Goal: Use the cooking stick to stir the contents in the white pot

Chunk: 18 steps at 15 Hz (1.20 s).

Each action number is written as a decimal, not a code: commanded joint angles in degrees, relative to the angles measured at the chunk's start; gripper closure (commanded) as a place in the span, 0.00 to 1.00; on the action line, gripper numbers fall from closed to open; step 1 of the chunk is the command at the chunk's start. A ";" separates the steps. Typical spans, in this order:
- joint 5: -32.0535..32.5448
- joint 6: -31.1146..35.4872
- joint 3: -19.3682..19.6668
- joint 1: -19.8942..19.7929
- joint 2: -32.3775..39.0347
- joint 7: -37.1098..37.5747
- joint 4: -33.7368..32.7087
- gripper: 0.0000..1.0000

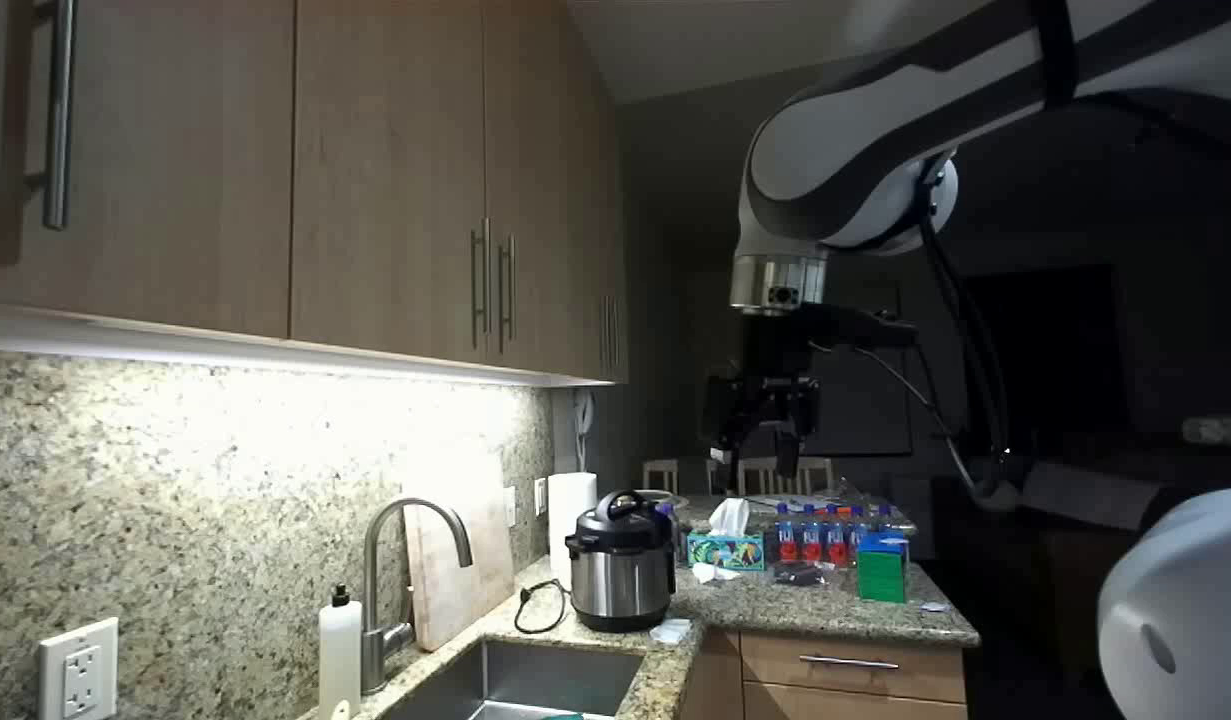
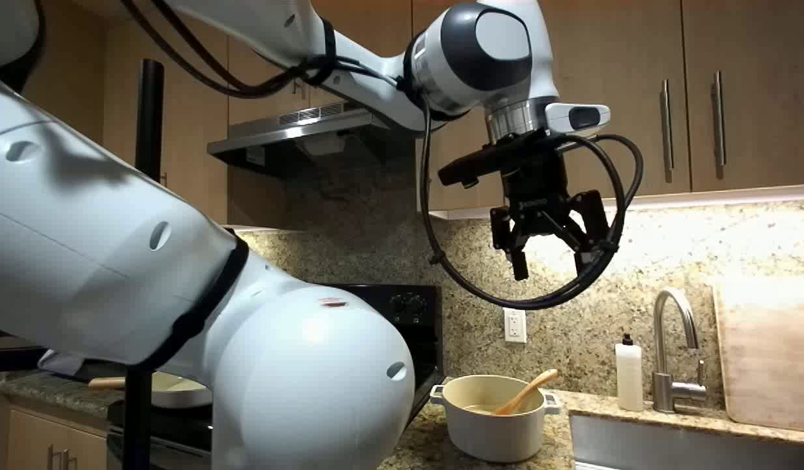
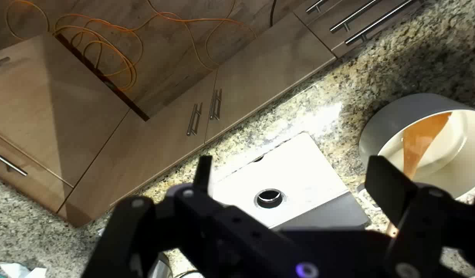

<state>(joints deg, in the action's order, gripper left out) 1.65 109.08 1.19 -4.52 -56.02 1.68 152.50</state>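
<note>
Wooden spatula point(image 2: 531, 389), one, set tilted in the white pot point(image 2: 493, 436), blade down inside and handle crossing the rim. Long axis: in an exterior view, a diagonal from lower left within the pot to upper right, handle end highest and pointing toward the side of the sink point(image 2: 627, 438); in the wrist view, blade toward the top, shaft running down and slightly left, partly hidden behind a black finger point(image 3: 387, 185), the end visible beyond the rim. Appearance: orange-brown, with a pale gleam in the wrist view; flat blade, broad at its edge, tapering to a slim, round-ended handle of lighter tone. Pot: round, off-white outside, cream within, two side handles, contents too unclear to name; on the granite countertop point(image 2: 422, 449) between black stove point(image 2: 424, 320) and sink. Gripper point(image 2: 550, 264): black, two-fingered, pointing downward above countertop height, fingers spread wide, grasping nothing, well apart from pot and spatula. Also at the sink: curved metal faucet point(image 2: 664, 390), white pump bottle point(image 2: 629, 378) just beside it, wooden cutting board point(image 2: 767, 356) leaning on the granite backsplash point(image 2: 584, 339). Above the stove: steel range hood point(image 2: 304, 134). Beyond the sink, in an exterior view: black-lidded steel pressure cooker point(image 1: 623, 585), patterned tissue box point(image 1: 725, 552), blue-capped bottles point(image 1: 811, 540) in a row.
</note>
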 commanded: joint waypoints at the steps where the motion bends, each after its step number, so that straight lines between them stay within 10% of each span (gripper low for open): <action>1: 0.18 -0.17 0.18 0.24 0.06 0.15 -0.17 0.00; 18: 1.96 0.40 -0.65 2.70 9.14 -3.74 -8.99 0.00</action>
<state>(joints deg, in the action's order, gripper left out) 1.90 109.24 0.51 -2.99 -52.80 0.66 148.69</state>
